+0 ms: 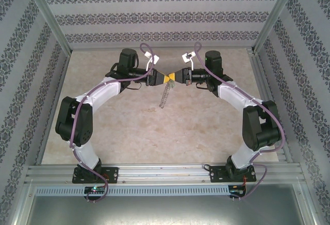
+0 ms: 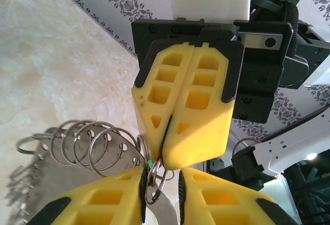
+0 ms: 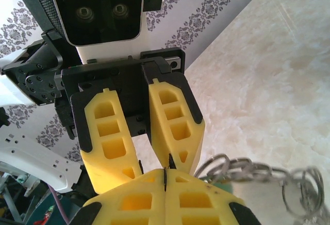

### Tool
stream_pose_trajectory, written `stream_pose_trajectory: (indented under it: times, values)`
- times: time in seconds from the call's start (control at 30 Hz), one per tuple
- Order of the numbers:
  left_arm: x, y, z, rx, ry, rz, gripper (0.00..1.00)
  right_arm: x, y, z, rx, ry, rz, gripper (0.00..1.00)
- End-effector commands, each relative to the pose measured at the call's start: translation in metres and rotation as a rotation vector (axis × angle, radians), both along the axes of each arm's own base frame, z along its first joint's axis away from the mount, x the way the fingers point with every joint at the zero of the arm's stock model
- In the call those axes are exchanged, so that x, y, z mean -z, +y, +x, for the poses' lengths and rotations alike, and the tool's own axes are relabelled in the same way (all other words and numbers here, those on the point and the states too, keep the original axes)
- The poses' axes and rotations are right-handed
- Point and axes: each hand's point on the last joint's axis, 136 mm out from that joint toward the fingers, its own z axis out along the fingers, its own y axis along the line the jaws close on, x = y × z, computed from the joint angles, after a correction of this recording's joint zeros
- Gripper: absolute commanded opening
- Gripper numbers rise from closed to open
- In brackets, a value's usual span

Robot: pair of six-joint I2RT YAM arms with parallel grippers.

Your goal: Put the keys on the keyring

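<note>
Where the arms meet tip to tip above the far middle of the bench, the top view shows the left pincer and right pincer in one left-right line, with the keyring dangling beneath. The left wrist view has the left pincer narrowed onto one loop. The right pincer faces it, pressed shut, apparently nipping the green key right at that loop. The right wrist view confirms the shut jaws, with rings trailing aside. Neither arm is nearer.
</note>
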Motion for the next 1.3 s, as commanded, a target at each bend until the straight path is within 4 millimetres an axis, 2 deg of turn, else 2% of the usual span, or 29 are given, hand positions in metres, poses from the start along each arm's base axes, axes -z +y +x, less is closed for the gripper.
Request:
stream_pose_trajectory:
  times: [0.0,0.1,0.47,0.5,0.6,0.7,0.87,0.97,1.1,1.27]
  values:
    - [-0.018,-0.007,0.002,0.018,-0.063,-0.038,0.25,-0.016,0.004,-0.006,-0.037,-0.072,0.024,0.00]
    - [-0.020,-0.007,0.002,0.016,-0.070,-0.047,0.23,-0.017,0.005,-0.006,-0.037,-0.073,0.024,0.00]
    - [-0.027,-0.008,0.000,0.021,-0.083,-0.102,0.00,-0.016,0.003,-0.003,-0.019,-0.070,0.018,0.00]
    - [-0.028,-0.008,0.000,0.019,-0.086,-0.111,0.00,-0.016,0.002,-0.003,-0.008,-0.072,0.016,0.09]
    - [-0.030,-0.008,0.001,0.002,-0.090,-0.132,0.00,-0.017,-0.009,0.003,0.064,-0.087,0.007,0.25]
    - [-0.036,-0.006,0.002,-0.027,-0.108,-0.157,0.00,-0.022,-0.026,0.009,0.157,-0.107,0.020,0.36]
    - [-0.048,-0.002,-0.002,-0.054,-0.142,-0.194,0.00,-0.024,-0.051,0.015,0.293,-0.117,0.044,0.41]
    - [-0.051,0.000,-0.003,-0.066,-0.145,-0.205,0.00,-0.020,-0.058,0.014,0.352,-0.117,0.051,0.44]
    - [-0.054,0.002,-0.003,-0.098,-0.148,-0.221,0.00,-0.008,-0.059,0.008,0.394,-0.110,0.054,0.48]
    - [-0.055,0.005,-0.004,-0.127,-0.140,-0.228,0.00,0.006,-0.047,-0.006,0.402,-0.128,0.015,0.49]
